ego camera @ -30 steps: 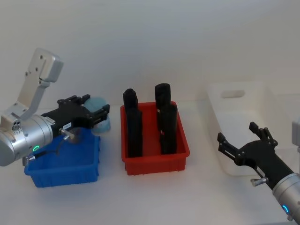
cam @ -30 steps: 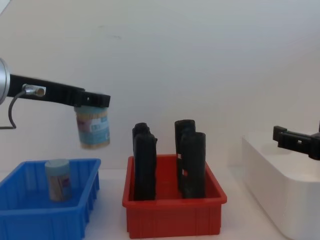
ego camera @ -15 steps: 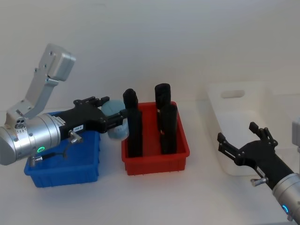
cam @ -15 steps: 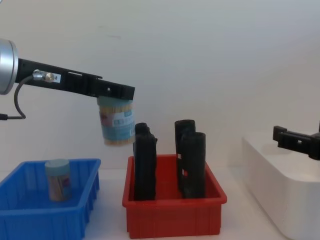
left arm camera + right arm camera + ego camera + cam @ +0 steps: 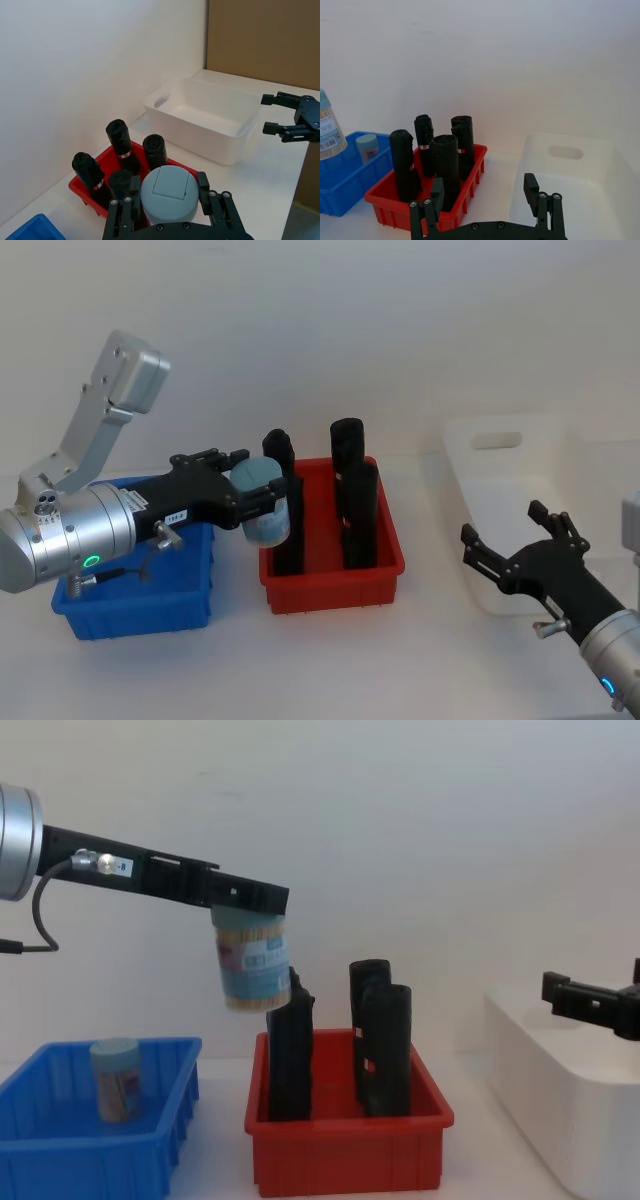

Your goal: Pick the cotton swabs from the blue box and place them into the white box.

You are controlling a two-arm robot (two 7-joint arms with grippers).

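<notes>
Collision risk: left jaws grip the cotton swabs (image 5: 250, 965) level with the black blocks (image 5: 385, 1045); right jaws spread wide near the white box (image 5: 545, 1090).

The clear plastic tub of tan-stemmed cotton swabs (image 5: 250, 970) has a smooth matt grey-blue lid (image 5: 169, 192). The bright blue ribbed plastic bin (image 5: 140, 615) shows a slight sheen; the large white plastic tub (image 5: 190, 132) is glossy, smooth-walled. The left arm's silver metal barrel (image 5: 60, 545) looks brushed.

No print is legible: the white sticker (image 5: 118, 866) on the left arm (image 5: 170, 885) and the label (image 5: 255, 965) on the lifted swab tub (image 5: 248, 932) both carry marks too small to read
</notes>
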